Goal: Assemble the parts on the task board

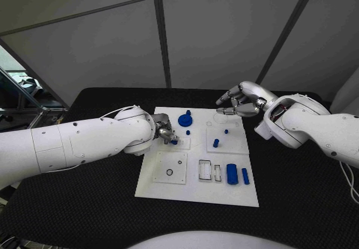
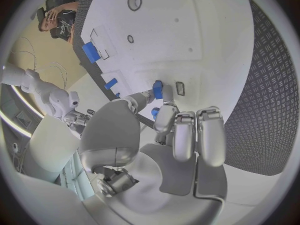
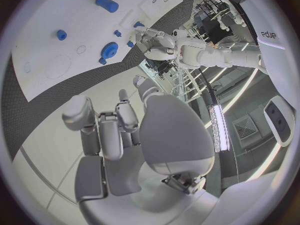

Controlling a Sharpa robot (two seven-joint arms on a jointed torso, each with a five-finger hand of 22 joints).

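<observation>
Left hand (image 1: 166, 133) fingers pinching a small blue plastic peg (image 2: 157, 90) just over the white flat task board (image 1: 196, 193); risk of tilting, jamming or slipping there. Right hand (image 1: 240, 101) curled, holding nothing, well apart above the board's far right part.

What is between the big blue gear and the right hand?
In the head view, only bare white task board with a faint circular outline lies between the blue gear and the right hand.
</observation>
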